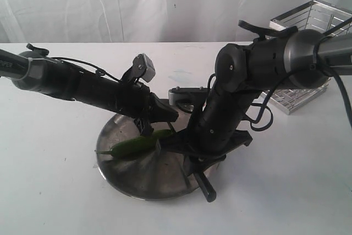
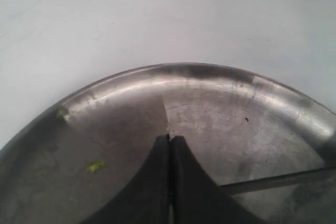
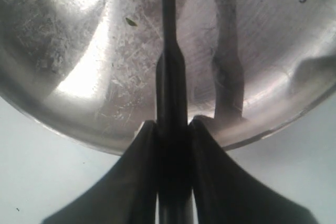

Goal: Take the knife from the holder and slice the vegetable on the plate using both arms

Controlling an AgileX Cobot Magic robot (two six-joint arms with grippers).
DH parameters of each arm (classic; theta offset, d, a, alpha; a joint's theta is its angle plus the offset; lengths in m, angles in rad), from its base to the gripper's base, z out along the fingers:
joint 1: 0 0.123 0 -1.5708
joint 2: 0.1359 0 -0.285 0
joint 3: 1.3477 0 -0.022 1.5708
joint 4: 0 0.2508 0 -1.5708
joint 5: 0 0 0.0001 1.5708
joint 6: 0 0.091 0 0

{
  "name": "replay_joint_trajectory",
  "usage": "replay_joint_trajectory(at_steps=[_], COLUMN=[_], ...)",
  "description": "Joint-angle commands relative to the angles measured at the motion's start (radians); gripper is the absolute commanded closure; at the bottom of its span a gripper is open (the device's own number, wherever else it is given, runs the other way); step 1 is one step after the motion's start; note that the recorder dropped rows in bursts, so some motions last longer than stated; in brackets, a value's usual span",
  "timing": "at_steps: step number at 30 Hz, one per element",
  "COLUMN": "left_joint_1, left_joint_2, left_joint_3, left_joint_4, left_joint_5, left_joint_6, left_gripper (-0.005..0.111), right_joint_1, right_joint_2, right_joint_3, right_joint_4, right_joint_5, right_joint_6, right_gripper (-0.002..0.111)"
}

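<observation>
My right pincer (image 3: 172, 124) is clamped on the knife (image 3: 169, 72) by its handle, with the blade reaching over the plate (image 3: 63, 51) to the right-hand end of the vegetable (image 1: 135, 146). The left pincer (image 2: 170, 139) is closed on nothing, tips down at the vegetable's edge. I judge we're at the slicing step. Next I'd pin the vegetable steady and press the blade squarely across it.

This looks like a robotics lab rig to me: a plain white worktop (image 1: 49, 202), a creased white cloth (image 1: 110, 4) hung behind, my two black arms (image 1: 93, 89) over it.
</observation>
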Motion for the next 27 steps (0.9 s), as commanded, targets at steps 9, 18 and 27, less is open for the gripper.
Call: replay_joint_trajectory(at_steps=[9,18,27], left_joint_1=[0.0,0.0,0.0], left_joint_2=[0.062,0.071,0.071], left_joint_3=[0.007,0.007,0.007], left_joint_4=[0.012,0.127,0.228], left_joint_5=[-0.012,-0.078,-0.091], left_joint_6=[-0.028,-0.189,-0.279], left_gripper=[0.106,0.106,0.106], right_joint_1=[0.004,0.004,0.004], right_joint_2=[-0.002,-0.002,0.052], right_joint_3=[0.004,0.004,0.004], right_joint_4=[0.002,0.002,0.002], right_joint_5=[-0.003,-0.01,-0.006], right_joint_6=[-0.012,-0.012,-0.034], right_gripper=[0.108,0.108,0.108])
